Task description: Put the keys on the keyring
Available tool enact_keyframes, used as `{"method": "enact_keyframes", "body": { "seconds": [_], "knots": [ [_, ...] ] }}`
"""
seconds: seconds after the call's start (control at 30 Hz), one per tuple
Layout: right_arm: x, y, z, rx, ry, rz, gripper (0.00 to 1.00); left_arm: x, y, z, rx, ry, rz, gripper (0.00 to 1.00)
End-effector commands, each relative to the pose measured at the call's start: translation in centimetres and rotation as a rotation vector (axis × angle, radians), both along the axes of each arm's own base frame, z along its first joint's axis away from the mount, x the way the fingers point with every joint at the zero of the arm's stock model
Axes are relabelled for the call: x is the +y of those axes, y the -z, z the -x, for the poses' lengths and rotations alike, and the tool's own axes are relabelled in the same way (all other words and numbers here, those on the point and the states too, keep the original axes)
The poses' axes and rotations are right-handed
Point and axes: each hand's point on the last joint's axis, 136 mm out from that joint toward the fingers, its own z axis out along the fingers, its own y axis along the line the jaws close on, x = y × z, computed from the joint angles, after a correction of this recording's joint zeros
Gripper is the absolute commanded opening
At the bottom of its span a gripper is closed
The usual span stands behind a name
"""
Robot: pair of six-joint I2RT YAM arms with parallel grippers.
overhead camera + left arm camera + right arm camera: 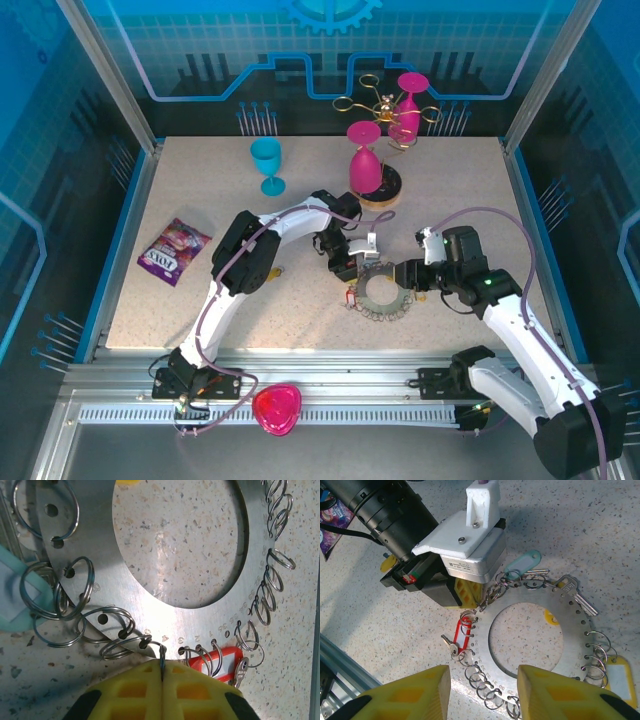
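The keyring [200, 615] is a flat grey metal ring lying on the speckled table, its rim fringed with wire loops [75, 580]. My left gripper [162, 669] is shut on one loop at the ring's edge, the wire pinched between the yellow pads. Next to it, a small key [241, 672] with a red tag [226, 661] hangs on neighbouring loops. In the right wrist view the keyring [570, 630] also carries a silver key [578, 596], a teal tag [522, 562] and a yellow tag [620, 675]. My right gripper [482, 695] hovers open over the ring's right rim, nothing between its fingers [405, 695].
A cyan goblet [267, 163] stands at the back left. An upturned magenta goblet [364, 160] sits behind the ring, and another is on the gold wire stand [405, 110]. A purple snack packet [175, 250] lies at the left. A pink heart-shaped object [277, 408] rests on the front rail.
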Motion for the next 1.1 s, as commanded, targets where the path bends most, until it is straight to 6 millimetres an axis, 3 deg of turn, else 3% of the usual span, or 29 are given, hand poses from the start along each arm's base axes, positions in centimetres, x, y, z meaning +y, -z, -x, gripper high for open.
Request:
{"method": "enact_keyframes", "body": {
  "seconds": [0.0,0.2,0.53,0.83,1.07],
  "knots": [
    [-0.3,-0.1,0.4,0.005,0.0,-0.006,0.4,-0.6,-0.6,0.3,-0.003,0.04,0.032,0.0],
    [-0.2,-1.0,0.2,-0.019,0.001,-0.019,0.4,-1.1,-2.4,-0.6,-0.124,0.043,0.112,0.0],
    [0.1,-2.1,-0.5,-0.067,-0.005,-0.037,0.39,-2.2,-7.3,-1.8,-0.396,0.025,0.336,0.0],
    [0.8,-2.9,-1.5,-0.167,-0.046,-0.059,0.38,-2.3,-10.1,-1.3,-0.462,-0.042,0.49,0.0],
    [1.5,-5.0,-3.6,-0.373,-0.063,-0.108,0.38,-2.0,-10.9,-0.9,-0.463,-0.102,0.582,0.0]
  ]
}}
